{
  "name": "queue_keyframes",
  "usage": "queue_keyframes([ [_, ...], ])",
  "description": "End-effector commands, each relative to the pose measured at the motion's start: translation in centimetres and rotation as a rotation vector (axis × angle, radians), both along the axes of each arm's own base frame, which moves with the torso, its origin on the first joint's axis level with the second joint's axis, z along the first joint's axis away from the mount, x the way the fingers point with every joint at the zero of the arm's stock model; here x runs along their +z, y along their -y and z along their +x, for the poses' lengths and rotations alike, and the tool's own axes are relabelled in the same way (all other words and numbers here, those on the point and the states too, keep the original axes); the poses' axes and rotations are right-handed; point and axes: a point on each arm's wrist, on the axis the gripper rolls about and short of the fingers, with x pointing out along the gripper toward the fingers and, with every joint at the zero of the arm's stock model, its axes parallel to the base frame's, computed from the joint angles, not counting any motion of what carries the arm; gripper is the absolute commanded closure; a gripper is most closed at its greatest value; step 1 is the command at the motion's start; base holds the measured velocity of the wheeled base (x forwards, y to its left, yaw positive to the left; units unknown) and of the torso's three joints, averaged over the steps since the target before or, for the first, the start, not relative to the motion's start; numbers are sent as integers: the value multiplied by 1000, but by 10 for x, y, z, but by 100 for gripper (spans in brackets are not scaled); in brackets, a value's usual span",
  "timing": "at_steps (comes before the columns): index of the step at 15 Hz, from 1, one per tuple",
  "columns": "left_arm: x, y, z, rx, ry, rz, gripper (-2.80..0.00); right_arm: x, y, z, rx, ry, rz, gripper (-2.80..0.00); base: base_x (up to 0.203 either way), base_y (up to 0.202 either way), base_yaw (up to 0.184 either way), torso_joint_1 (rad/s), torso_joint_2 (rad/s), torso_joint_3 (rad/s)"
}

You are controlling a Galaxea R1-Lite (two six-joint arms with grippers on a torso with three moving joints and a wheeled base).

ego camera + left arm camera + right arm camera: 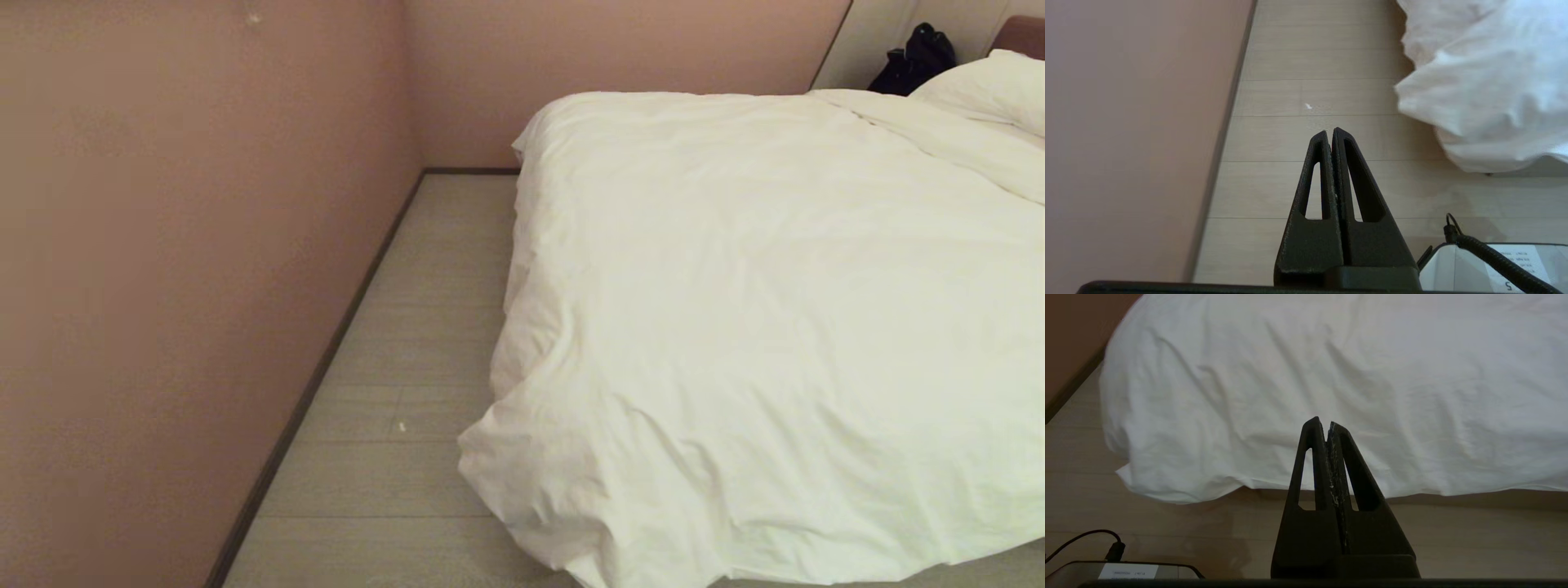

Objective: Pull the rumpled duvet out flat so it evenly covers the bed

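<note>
White duvet (775,327) drapes the bed, its corner bunched near the floor (408,343). Left tool (1331,131) and right tool (1323,421) hang clenched, empty. Probably pinch that corner low, pull evenly.

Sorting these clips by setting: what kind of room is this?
Most likely a bedroom, perhaps a hotel room: a bed under a white duvet, a plump pillow and a narrow strip of plank floor.

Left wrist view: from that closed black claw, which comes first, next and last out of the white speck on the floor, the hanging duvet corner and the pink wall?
From the left gripper:
1. White speck, on the floor just beyond the tips.
2. Duvet corner, off to one side.
3. Pink wall, opposite side; roughly level with the duvet, too close to call.
</note>
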Motion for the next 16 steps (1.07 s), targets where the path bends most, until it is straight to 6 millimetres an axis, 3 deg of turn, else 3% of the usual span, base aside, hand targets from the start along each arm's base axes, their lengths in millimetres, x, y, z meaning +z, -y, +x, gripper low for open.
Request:
queue_keyframes([
  [1, 0, 0, 0, 1, 0, 0, 0, 0, 0, 0, 1, -3, 0, 0, 0, 190, -4, -2, -2, -2],
  [11, 0, 0, 0, 1, -1, 3, 0, 0, 0, 0, 1, -1, 0, 0, -6, 22, 1, 1, 0, 1],
  [16, 0, 0, 0, -1, 0, 0, 0, 0, 0, 0, 1, -2, 0, 0, -186, 0, 1, 4, 2, -1],
])
